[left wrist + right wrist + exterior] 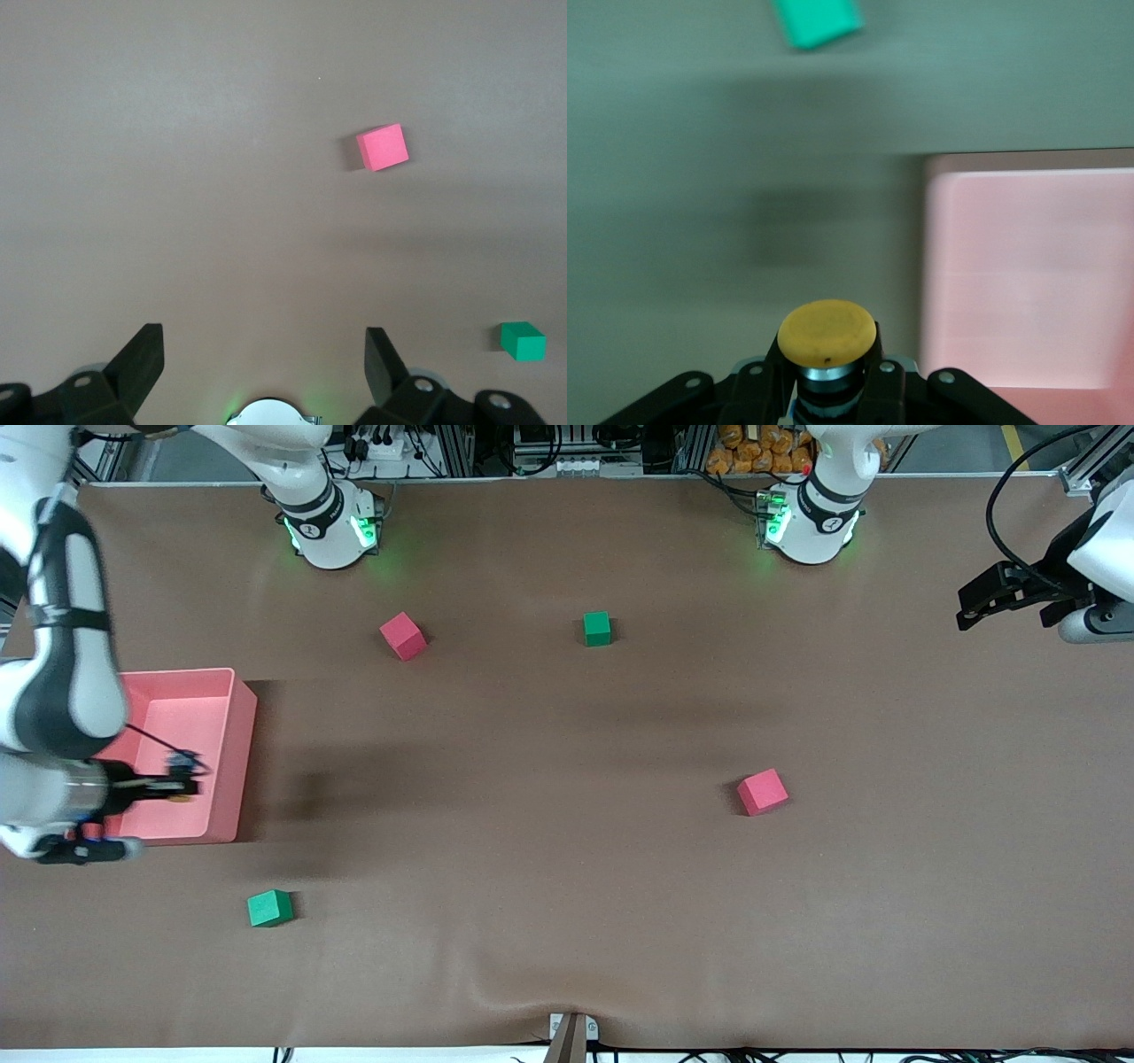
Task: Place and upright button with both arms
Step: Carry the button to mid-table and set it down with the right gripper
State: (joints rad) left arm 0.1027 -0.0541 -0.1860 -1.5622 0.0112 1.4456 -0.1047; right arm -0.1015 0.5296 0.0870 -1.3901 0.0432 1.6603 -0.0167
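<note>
The button (pixel 827 332) has a round orange cap on a silver and black body, and my right gripper (pixel 827 356) is shut on that body, one finger on each side. In the front view the right gripper (pixel 180 786) hangs over the pink bin (pixel 232 717) at the right arm's end of the table. There the button shows only as a small dark shape at the fingertips. My left gripper (pixel 982 602) waits in the air over the left arm's end of the table. It stands open with nothing between its fingers (pixel 142 359).
Two red cubes (pixel 403 635) (pixel 762 791) and two green cubes (pixel 597 628) (pixel 269 908) lie scattered on the brown table. The left wrist view shows a red cube (pixel 383 146) and a green cube (pixel 523 341). The right wrist view shows a green cube (pixel 817 19) and the pink bin (pixel 1028 274).
</note>
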